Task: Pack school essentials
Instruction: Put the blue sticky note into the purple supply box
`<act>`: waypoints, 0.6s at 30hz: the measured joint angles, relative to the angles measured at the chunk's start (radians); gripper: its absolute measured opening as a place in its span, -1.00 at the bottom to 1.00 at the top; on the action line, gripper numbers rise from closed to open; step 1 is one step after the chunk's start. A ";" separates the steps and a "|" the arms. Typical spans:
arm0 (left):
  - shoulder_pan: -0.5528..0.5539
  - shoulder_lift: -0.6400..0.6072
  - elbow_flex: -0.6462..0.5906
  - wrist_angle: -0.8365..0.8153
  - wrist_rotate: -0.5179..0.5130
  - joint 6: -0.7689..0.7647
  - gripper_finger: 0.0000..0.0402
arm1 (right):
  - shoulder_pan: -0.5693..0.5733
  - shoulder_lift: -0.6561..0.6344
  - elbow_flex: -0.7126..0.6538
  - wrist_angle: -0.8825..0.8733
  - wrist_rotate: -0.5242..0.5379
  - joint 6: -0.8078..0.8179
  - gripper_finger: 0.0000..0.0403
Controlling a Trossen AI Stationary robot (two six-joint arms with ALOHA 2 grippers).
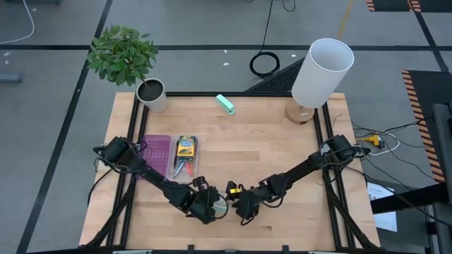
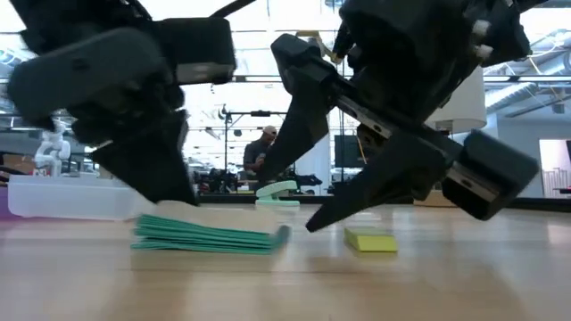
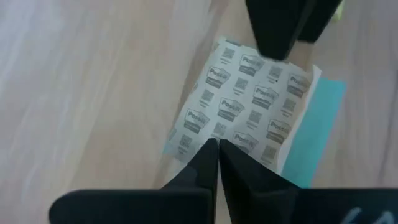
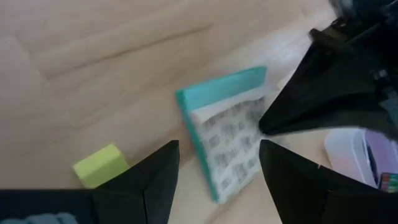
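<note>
Both arms meet at the table's near edge, centre. Your left gripper sits low at the edge of the patterned square pad, fingers pressed together tip to tip; you cannot tell whether any sheet is pinched between them. Your right gripper hovers just above the same pad, jaws spread wide, nothing between them. Pad lies flat on the table, teal sheets showing under its printed cover. Tiny yellow piece rests just beside the pad on the bare wood. Yellow-green crayon box lies farther back, in the clear half of the purple-and-clear flat case.
</note>
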 joint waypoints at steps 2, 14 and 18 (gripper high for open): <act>0.010 0.015 0.003 0.009 0.017 -0.004 -0.91 | -0.001 0.000 0.000 0.003 0.000 -0.002 0.08; 0.021 0.048 0.004 0.028 0.007 0.130 -0.91 | -0.005 0.028 0.003 -0.021 0.001 -0.048 0.08; 0.029 0.050 0.002 0.055 0.000 0.155 -0.91 | -0.006 0.029 0.002 -0.012 0.005 -0.056 0.04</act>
